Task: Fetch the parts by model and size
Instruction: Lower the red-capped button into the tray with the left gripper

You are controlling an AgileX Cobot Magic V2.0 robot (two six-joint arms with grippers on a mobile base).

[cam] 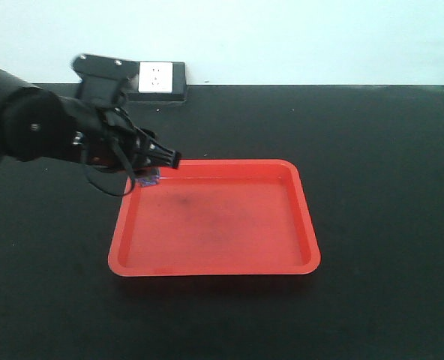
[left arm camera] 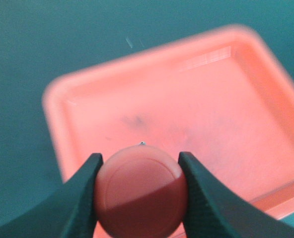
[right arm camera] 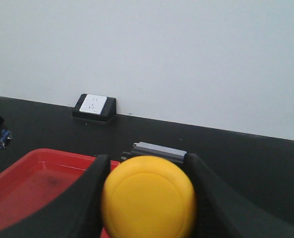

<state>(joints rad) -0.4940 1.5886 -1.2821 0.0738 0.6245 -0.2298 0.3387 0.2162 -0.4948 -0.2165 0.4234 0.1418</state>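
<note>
- Front view: your left claw (cam: 169,159) hangs over the far-left corner of the red tray (cam: 214,270), which lies on the black desk (cam: 387,187). From here you cannot tell what it grips, since the load is hidden behind the dark fingers. The right arm is out of shot. A socket box (cam: 156,79) sits at the desk's back edge, well apart from the tray.
- Left wrist view: the left claw (left arm camera: 139,157) is clamped narrow on the red button (left arm camera: 141,191), one finger on each side of the round cap. The cap faces the camera, so its stem likely points away, down toward the tray (left arm camera: 52,106). The tray floor spreads below and ahead of the button and looks bare. The picture is blurred.
- Right wrist view: the right claw (right arm camera: 147,159) is pinched on the yellow button (right arm camera: 148,201), cap toward the camera, its dark base just visible behind. The tray (right arm camera: 33,156) lies low and to the left, not under this claw. The socket box (right arm camera: 93,104) sits against the wall.
- Judgement: the left arm is the nearer one and is already above the tray. The right must carry leftward first.
</note>
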